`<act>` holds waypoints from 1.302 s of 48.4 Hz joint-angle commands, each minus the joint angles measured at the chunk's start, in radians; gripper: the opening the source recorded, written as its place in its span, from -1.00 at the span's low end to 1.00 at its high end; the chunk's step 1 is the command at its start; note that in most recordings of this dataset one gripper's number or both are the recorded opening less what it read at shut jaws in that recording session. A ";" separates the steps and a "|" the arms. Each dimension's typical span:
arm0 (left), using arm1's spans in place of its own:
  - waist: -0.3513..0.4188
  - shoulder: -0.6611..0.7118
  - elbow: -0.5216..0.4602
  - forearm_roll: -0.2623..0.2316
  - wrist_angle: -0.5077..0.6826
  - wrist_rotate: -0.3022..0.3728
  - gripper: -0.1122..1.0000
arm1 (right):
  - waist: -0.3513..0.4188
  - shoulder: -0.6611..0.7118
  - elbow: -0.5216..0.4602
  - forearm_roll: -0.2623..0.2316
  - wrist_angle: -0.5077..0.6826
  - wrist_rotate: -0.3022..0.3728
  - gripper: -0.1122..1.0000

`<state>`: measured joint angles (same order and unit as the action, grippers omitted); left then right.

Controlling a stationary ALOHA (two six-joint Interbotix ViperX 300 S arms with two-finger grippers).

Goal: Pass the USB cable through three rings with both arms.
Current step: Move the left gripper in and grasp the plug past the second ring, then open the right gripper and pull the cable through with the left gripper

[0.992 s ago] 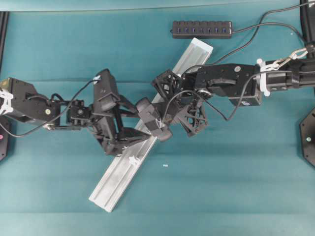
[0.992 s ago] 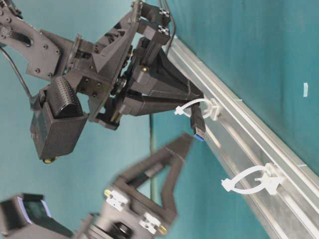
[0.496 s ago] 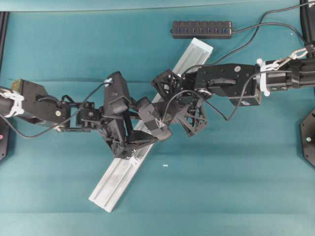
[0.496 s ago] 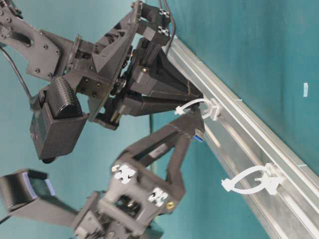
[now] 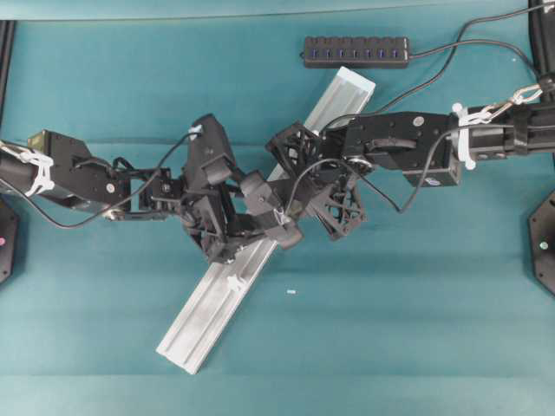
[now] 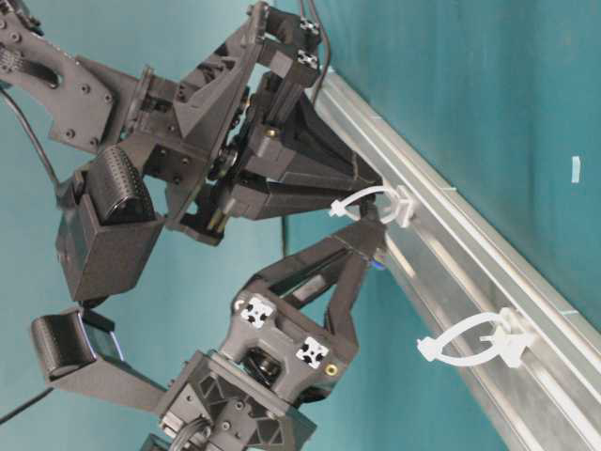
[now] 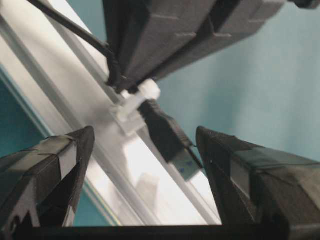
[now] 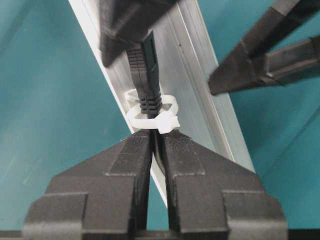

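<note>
The USB cable's dark plug (image 7: 167,142) pokes out through a white ring (image 7: 139,98) on the silver rail (image 5: 340,97). Right behind that ring (image 8: 150,112), my right gripper (image 8: 157,136) is shut on the cable (image 8: 145,70). My left gripper (image 7: 145,134) is open, one finger (image 7: 65,165) on each side of the plug and neither touching it. From table level the left gripper (image 6: 371,240) sits just below the right gripper (image 6: 362,188) at this ring (image 6: 376,200). A second ring (image 6: 479,343) further down the rail holds nothing. A third ring is hidden.
The black multi-port hub (image 5: 355,52) lies at the back of the teal table, its cord running off to the right. Both arms crowd over the middle of the rail. A small white scrap (image 5: 291,292) lies to the right of the rail's lower half.
My left arm has swung right and in toward the rail, bringing its open fingers up around the plug. The right gripper and the cable have stayed put.
</note>
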<state>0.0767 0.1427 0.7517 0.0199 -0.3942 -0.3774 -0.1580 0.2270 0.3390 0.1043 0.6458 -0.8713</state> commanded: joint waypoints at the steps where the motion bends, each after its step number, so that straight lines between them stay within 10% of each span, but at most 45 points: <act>1: -0.014 -0.003 -0.017 0.003 -0.002 -0.003 0.80 | 0.003 -0.002 -0.005 0.005 -0.006 0.014 -0.62; 22: -0.017 0.009 -0.038 0.003 0.015 -0.002 0.71 | 0.005 -0.002 -0.005 0.026 -0.009 0.014 -0.62; 40: -0.037 0.012 -0.048 0.003 0.020 0.008 -0.40 | 0.003 -0.002 -0.005 0.029 -0.009 0.014 -0.62; 63: -0.043 0.008 -0.041 0.003 0.038 0.008 -0.54 | 0.012 -0.003 -0.005 0.031 -0.021 0.018 -0.62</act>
<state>0.0522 0.1672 0.7179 0.0199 -0.3513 -0.3743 -0.1503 0.2270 0.3405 0.1289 0.6366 -0.8698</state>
